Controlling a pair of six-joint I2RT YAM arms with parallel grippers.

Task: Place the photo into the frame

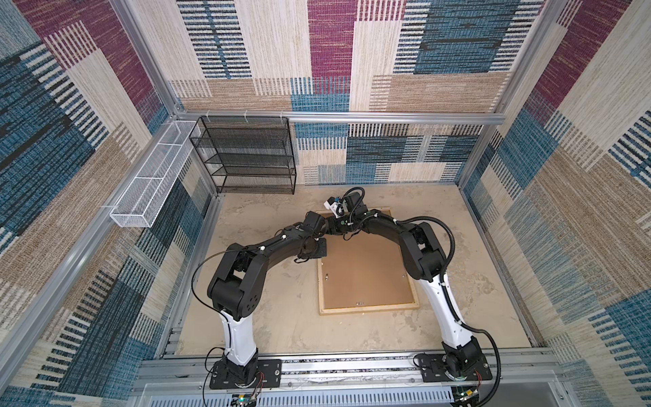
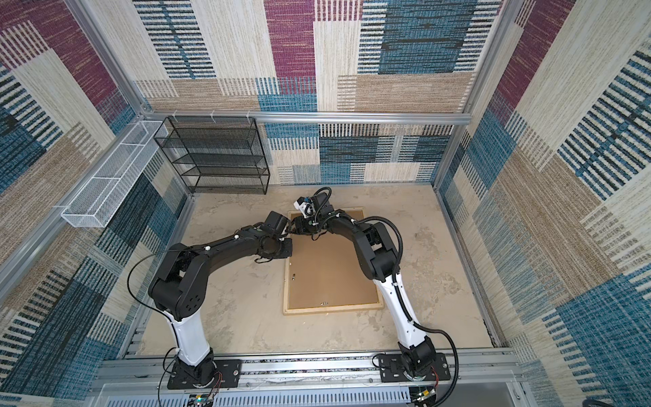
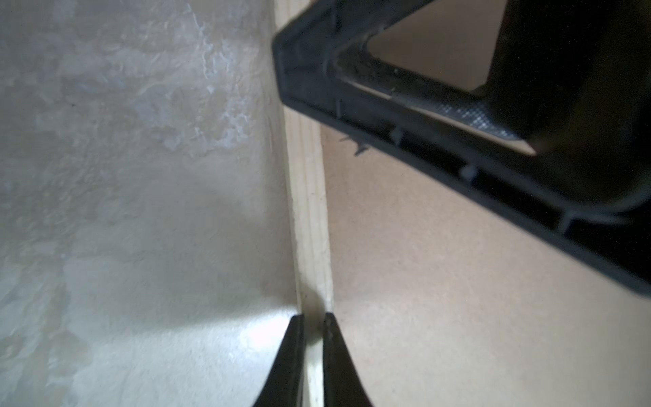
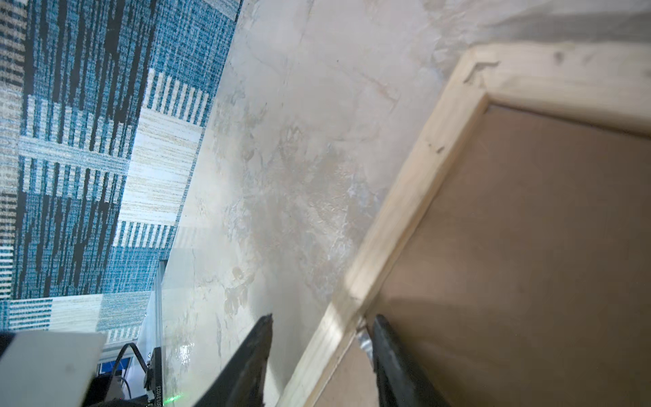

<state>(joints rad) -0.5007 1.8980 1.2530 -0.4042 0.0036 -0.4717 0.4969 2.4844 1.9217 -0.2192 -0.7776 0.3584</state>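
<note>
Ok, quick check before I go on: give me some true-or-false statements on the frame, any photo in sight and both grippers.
1. The frame lies flat on the table, brown backing board facing up. True.
2. The photo lies beside the frame. False: no photo shows in any view.
3. The left gripper pinches a frame rail. True.
4. The right gripper is shut on the backing board. False: its jaws stand open astride a rail.

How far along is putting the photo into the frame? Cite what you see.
Done: nothing certain; the frame lies flat, brown backing board seated, no photo in view. In hand: left gripper pinches its side rail; right gripper straddles it, open. Left: unclear whether the photo is inside.
</note>
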